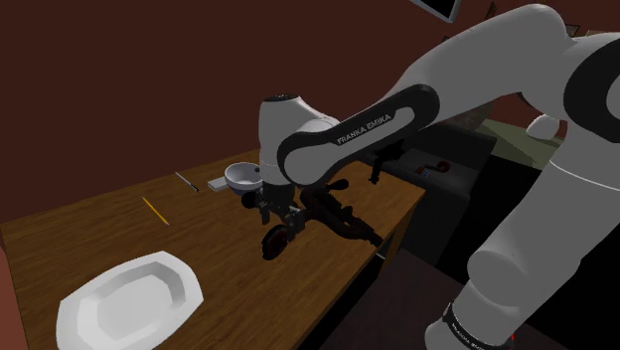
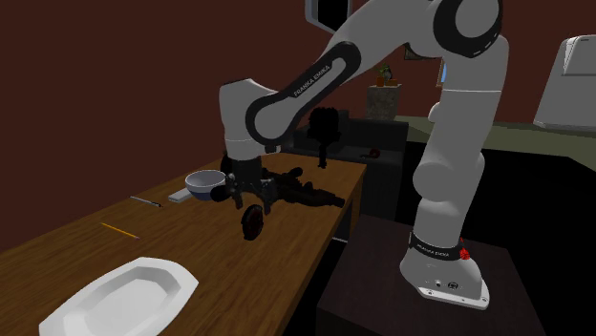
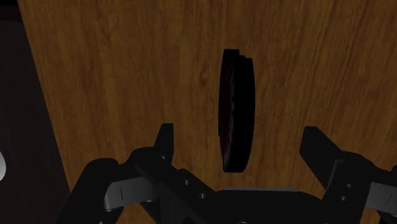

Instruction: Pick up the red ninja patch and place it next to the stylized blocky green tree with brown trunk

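The end effector (image 3: 240,133) points straight down at the wooden desk (image 3: 127,76), with its two black fingers spread wide and nothing in their grip. Right in the gap between them is the ninja patch (image 3: 236,108), a thin disc seen edge-on. It reads nearly black in this dim light, with just a trace of dark red on one face. Neither finger touches it, and there is clear wood grain on both sides. That line-up looks deliberate to me: the flat faces are turned toward the finger pads, so closing would pinch the disc across its thin dimension, which is the natural way to take a flat piece like this. From the shoulder view the patch (image 1: 275,243) sits just below the fingertips (image 1: 280,221), on its rim, near the desk's front edge. Whether it is actually resting on the wood or is a shade above it, I cannot tell. The second exterior view agrees: the disc (image 2: 252,222) is directly under the open hand (image 2: 252,202), with the white arm arching over from its stand. Farther along the desk are a pale bowl (image 1: 238,177) and a jumble of dark shapes (image 1: 338,214). I cannot tell which of these, if any, is the blocky tree. A white plate (image 1: 129,303) and a yellow pencil (image 1: 154,211) lie well apart from the action, toward the shoulder view's left.
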`<state>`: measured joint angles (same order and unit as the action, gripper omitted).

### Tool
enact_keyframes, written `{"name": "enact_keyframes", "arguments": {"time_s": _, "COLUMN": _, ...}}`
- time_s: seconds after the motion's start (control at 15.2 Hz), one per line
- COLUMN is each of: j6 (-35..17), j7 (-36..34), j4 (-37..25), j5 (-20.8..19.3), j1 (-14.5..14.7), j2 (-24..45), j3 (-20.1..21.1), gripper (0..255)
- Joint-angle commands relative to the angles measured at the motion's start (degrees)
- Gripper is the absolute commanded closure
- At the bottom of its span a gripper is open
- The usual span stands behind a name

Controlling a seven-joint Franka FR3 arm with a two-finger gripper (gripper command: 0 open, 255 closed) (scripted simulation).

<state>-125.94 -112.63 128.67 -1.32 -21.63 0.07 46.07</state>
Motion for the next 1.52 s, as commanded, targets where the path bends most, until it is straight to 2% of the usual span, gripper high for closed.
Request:
{"name": "enact_keyframes", "arguments": {"time_s": 0.0, "j6": -0.3, "j7": -0.1, "j4": 0.2, "j5": -0.1, "j1": 0.0, "j2": 0.1, "j3": 0.0, "gripper": 0}}
{"name": "enact_keyframes", "arguments": {"time_s": 0.33, "j6": -0.3, "j7": -0.1, "j4": 0.2, "j5": -0.1, "j1": 0.0, "j2": 0.1, "j3": 0.0, "gripper": 0}}
{"name": "enact_keyframes", "arguments": {"time_s": 0.4, "j6": -0.3, "j7": -0.1, "j4": 0.2, "j5": -0.1, "j1": 0.0, "j2": 0.1, "j3": 0.0, "gripper": 255}}
{"name": "enact_keyframes", "arguments": {"time_s": 0.99, "j6": -0.3, "j7": -0.1, "j4": 0.2, "j5": -0.1, "j1": 0.0, "j2": 0.1, "j3": 0.0, "gripper": 255}}
{"name": "enact_keyframes", "arguments": {"time_s": 1.45, "j6": 5.0, "j7": 2.4, "j4": -2.4, "j5": 3.2, "j1": -0.1, "j2": -3.8, "j3": -0.4, "gripper": 255}}
